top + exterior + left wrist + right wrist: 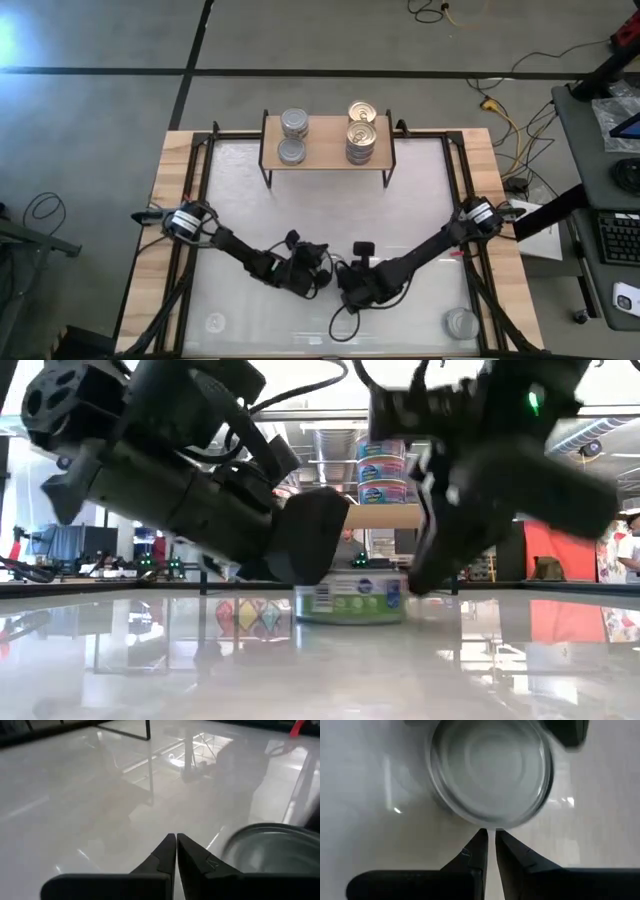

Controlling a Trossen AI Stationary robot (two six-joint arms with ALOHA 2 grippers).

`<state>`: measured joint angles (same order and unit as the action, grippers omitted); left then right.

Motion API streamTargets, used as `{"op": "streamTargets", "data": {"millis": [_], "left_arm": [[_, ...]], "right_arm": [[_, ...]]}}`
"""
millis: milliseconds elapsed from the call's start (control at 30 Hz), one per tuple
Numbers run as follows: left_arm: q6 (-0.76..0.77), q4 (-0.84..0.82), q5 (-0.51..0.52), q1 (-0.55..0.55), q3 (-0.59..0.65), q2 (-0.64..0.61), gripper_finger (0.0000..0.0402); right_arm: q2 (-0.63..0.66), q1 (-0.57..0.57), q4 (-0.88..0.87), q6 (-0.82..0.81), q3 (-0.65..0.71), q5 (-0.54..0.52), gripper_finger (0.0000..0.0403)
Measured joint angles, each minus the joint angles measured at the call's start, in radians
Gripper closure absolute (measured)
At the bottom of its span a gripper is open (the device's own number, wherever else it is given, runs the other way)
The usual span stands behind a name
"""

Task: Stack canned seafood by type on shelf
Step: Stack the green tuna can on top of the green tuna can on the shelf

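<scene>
Grey concrete floor and trailing cables surround the wood-edged bench (175,180). From above, the shelf (325,152) stands well ahead of both claws, carrying silver-topped tins (293,124) on one side and gold-topped tins (361,130) on the other. Another silver tin (461,322) sits alone off to the right claw's outer side. The left claw (322,283) and right claw (345,282) crowd together mid-bench.

At bench height, a green-labelled tin (351,597) rests on the surface between the two dark arms.

Past the left claw (176,840), pinched shut and empty, that tin's rim (270,847) shows just beside its tips.

The right claw (491,836), closed on nothing, touches the tin's edge (490,775).

I'd say they are nudging this tin into position; next, one claw must open and straddle it.
</scene>
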<state>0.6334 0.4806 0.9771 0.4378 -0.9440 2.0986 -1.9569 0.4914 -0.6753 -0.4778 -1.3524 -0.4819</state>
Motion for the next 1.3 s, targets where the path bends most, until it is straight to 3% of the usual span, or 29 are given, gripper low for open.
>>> {"op": "streamTargets", "data": {"millis": [233, 433, 567, 767, 933, 1100, 1300], "left_arm": [[-0.161, -0.102, 0.008, -0.006, 0.022, -0.128, 0.0401], [-0.084, -0.321, 0.009, 0.083, 0.028, -0.25, 0.0401], [-0.026, -0.311, -0.063, 0.152, 0.03, -0.233, 0.0402], [0.057, -0.238, -0.126, 0.207, 0.03, -0.136, 0.0402], [0.022, -0.138, -0.208, 0.177, 0.03, -0.078, 0.0402], [-0.051, -0.064, -0.194, 0.144, 0.027, -0.061, 0.0402], [-0.111, -0.093, -0.179, 0.096, 0.028, -0.062, 0.0402]], "right_arm": [[0.049, 0.034, -0.113, -0.041, -0.017, 0.019, 0.0374], [0.062, 0.031, -0.157, -0.071, -0.008, -0.035, 0.0374], [0.045, 0.024, -0.12, -0.051, 0.012, -0.128, 0.0374], [0.014, -0.007, -0.062, -0.035, 0.043, -0.148, 0.0374], [-0.002, -0.016, -0.044, -0.035, 0.046, -0.147, 0.0374], [-0.002, -0.016, 0.001, -0.034, 0.046, -0.146, 0.0374], [-0.002, -0.006, -0.013, -0.013, 0.033, -0.081, 0.0374]]}}
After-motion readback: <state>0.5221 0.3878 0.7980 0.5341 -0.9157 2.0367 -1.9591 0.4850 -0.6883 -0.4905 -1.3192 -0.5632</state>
